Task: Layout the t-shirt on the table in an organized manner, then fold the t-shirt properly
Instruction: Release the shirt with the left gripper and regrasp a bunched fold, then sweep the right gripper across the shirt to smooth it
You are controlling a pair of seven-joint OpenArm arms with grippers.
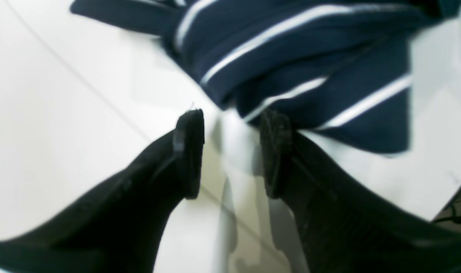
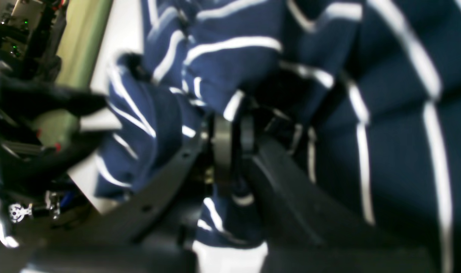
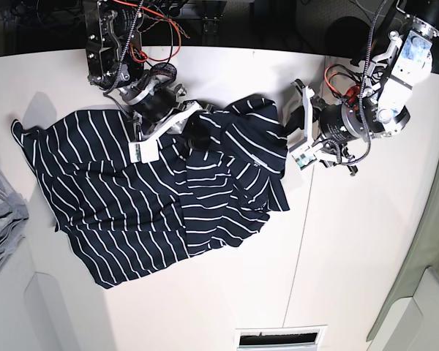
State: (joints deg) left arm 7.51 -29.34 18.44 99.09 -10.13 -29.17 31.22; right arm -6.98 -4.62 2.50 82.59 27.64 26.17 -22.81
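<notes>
The dark navy t-shirt [image 3: 154, 197] with thin white stripes lies crumpled on the white table [image 3: 351, 241], with its right part bunched up. My right gripper [image 3: 194, 131] is shut on a bunch of the shirt's fabric near its top middle. In the right wrist view the fingers [image 2: 222, 144] stand close together with striped cloth [image 2: 230, 41] pinched between them. My left gripper [image 3: 296, 128] is open and empty beside the shirt's right edge. In the left wrist view its jaws [image 1: 232, 125] stand apart over bare table, just short of the shirt [image 1: 291, 60].
A plain grey cloth [image 3: 0, 212] lies at the table's left edge. A thin dark seam [image 3: 300, 248] runs across the table right of the shirt. A vent slot [image 3: 278, 338] sits at the front edge. Cables and arm bases stand along the far edge.
</notes>
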